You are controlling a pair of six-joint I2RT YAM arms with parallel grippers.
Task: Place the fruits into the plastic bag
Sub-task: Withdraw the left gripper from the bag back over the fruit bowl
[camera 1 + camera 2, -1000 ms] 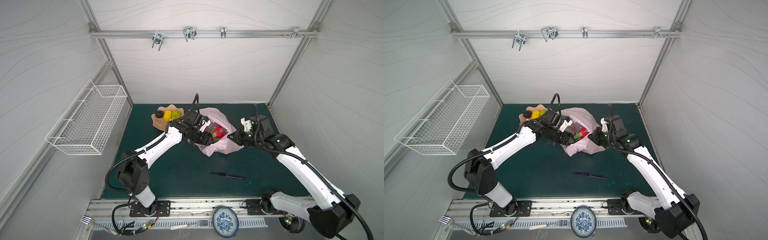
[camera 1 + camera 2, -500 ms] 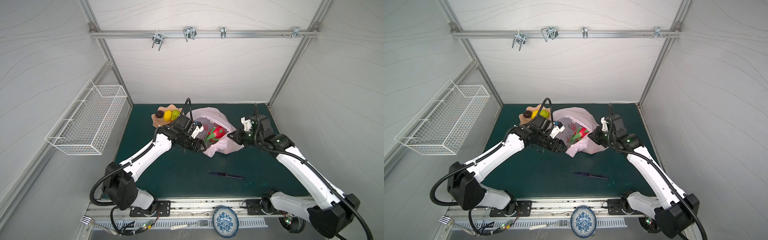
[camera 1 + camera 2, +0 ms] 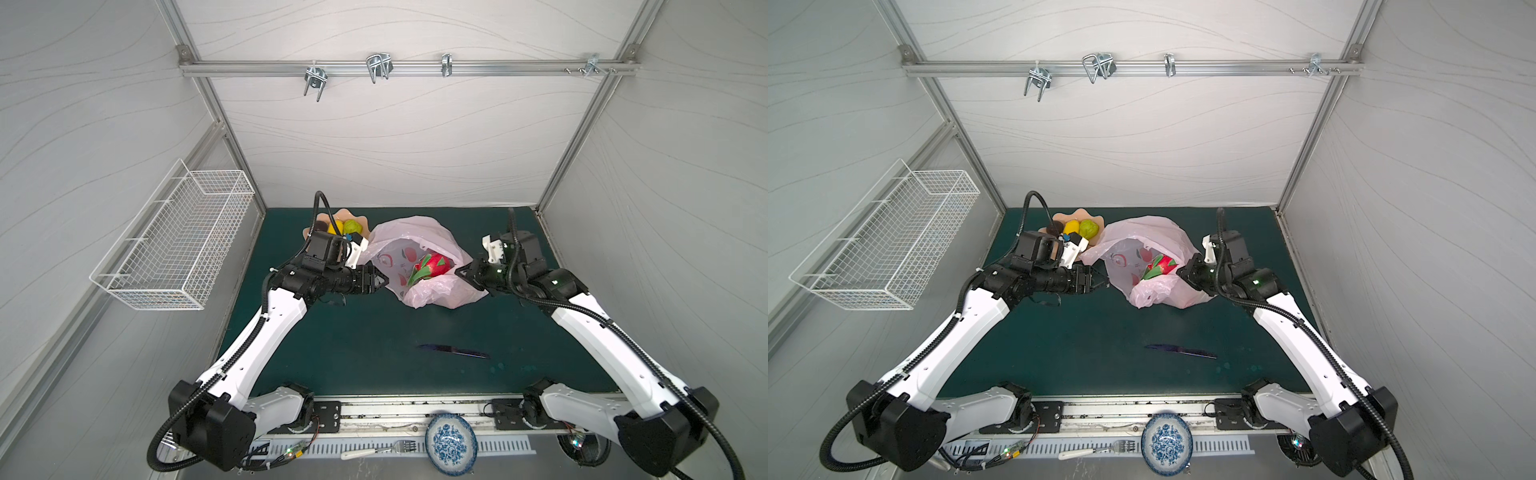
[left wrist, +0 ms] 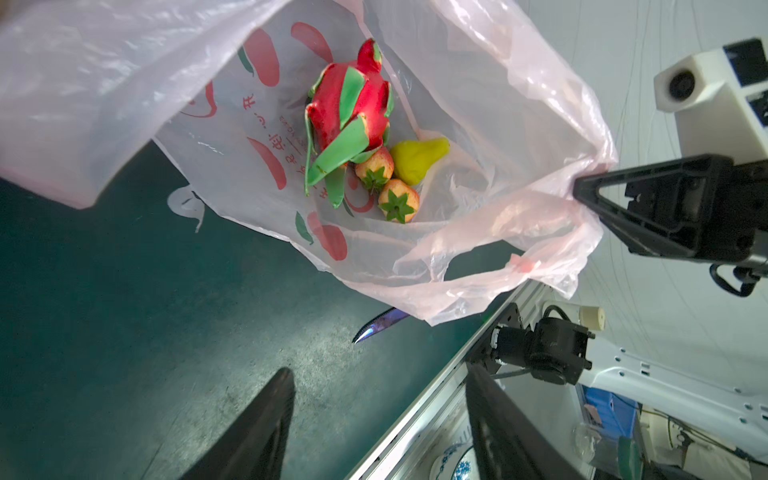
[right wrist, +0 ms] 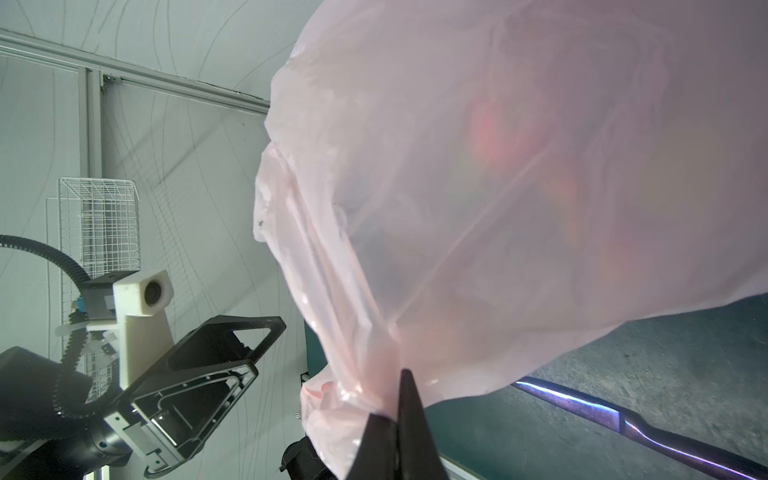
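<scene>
— Where's your bag?
— On the worktop [image 3: 374, 332]: your right pincer [image 3: 460, 272] clenched on the rim of the plastic bag [image 3: 415, 232], mouth agape, dragon fruit [image 4: 353, 112] inside.
— Your left pincer [image 3: 379, 279]?
— Released, empty. The film looks flimsy and slippery, so grip its bunched rim. The lemon [image 3: 336, 227] lies in the bowl [image 3: 343, 213], likely light and hard.

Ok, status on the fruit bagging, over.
Left gripper: jaws open, empty. Right gripper: jaws shut on the plastic bag rim. Dragon fruit, pear, two strawberries bagged; three fruits in the bowl. Knife lies clear.
</scene>
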